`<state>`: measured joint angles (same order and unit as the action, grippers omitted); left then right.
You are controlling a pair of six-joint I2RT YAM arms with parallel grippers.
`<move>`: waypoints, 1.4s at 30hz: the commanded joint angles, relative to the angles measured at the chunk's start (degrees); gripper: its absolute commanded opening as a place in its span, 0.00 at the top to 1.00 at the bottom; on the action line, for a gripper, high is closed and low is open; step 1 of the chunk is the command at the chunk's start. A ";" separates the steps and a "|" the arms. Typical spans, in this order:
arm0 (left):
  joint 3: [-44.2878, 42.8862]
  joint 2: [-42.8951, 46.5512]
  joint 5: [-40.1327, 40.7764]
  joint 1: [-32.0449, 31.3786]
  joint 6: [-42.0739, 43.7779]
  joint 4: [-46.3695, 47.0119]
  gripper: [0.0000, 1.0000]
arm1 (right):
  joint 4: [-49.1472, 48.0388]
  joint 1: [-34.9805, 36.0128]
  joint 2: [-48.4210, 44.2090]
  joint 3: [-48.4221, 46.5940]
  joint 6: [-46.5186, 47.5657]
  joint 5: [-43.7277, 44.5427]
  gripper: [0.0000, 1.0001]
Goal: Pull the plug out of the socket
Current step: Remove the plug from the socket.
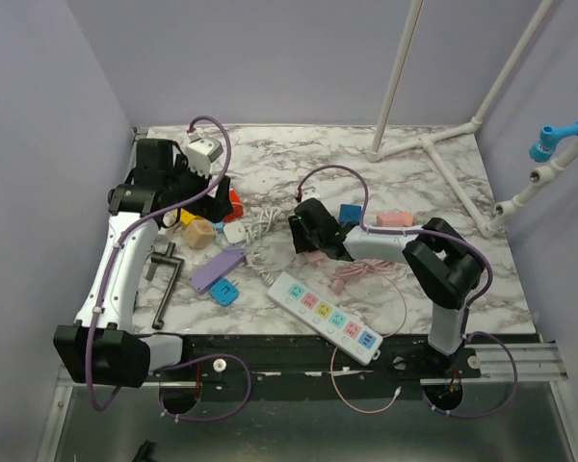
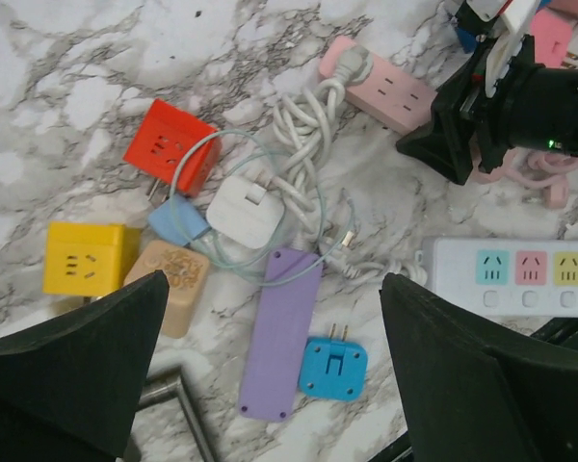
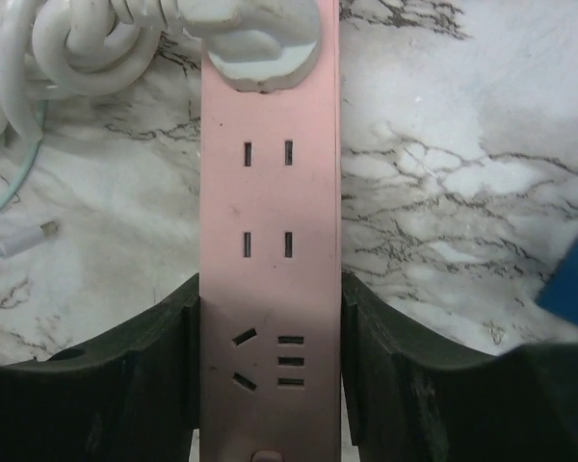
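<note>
We are pinning the pink strip (image 3: 268, 192) in the right gripper (image 3: 270, 322) — left gripper (image 2: 270, 289) gaping, empty — the plug (image 3: 252, 29) needing a straight pull.

Pink socket strip (image 3: 270, 241), white plug (image 3: 255, 38), white grey-veined marble table (image 3: 462, 192), red cube (image 2: 170, 146), yellow cube (image 2: 87, 258), purple bar (image 2: 279, 332)

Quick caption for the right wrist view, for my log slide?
Right end effector clamps the pink power strip, white plug seated at its far end.

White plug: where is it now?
In the right wrist view, top centre, the white plug sits at the far end of the pink strip, beside the coiled white cable.
</note>
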<state>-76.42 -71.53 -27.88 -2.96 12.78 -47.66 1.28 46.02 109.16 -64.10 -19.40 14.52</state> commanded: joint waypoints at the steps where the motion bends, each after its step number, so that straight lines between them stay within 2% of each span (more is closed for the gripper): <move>1: 7.09 0.96 -2.47 -5.02 -5.16 7.50 0.12 | -8.22 1.35 -4.63 4.78 2.39 4.75 0.64; 4: 11.45 2.95 -2.61 -9.66 -4.86 11.94 0.08 | -10.97 3.11 -7.68 6.03 5.62 8.99 0.72; 6: 12.88 3.80 -6.25 -10.95 -4.20 14.32 0.02 | -13.79 4.50 -10.10 7.62 8.28 11.58 0.76; 10: 11.04 0.56 -16.20 -11.83 1.21 10.93 0.02 | -19.75 6.71 -14.86 10.71 13.12 14.82 0.76; 14: 9.50 -0.64 -15.29 -12.16 6.07 9.71 0.01 | -25.08 8.58 -18.25 13.43 17.68 17.48 0.79; 19: 13.80 2.00 -13.52 -13.38 12.31 16.22 0.02 | -28.50 11.45 -19.78 14.61 22.74 21.38 0.85; 25: 14.32 1.45 -6.68 -15.30 13.56 21.63 0.02 | -31.92 15.36 -19.84 14.40 28.27 26.09 0.86; 33: 20.36 4.94 -5.24 -16.19 15.48 29.71 0.01 | -36.53 18.06 -23.57 15.83 30.97 28.31 0.86; 38: 20.45 5.01 -4.23 -16.54 13.37 34.12 0.13 | -37.31 19.71 -25.48 15.63 32.57 28.72 0.86; 42: 16.92 4.58 -2.49 -18.45 11.96 34.00 0.24 | -37.60 21.34 -25.95 14.81 33.57 29.29 0.85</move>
<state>-55.83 -67.59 -32.58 -19.51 26.33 -17.06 -27.81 65.60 85.95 -47.51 12.62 40.82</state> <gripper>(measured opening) 0.797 0.538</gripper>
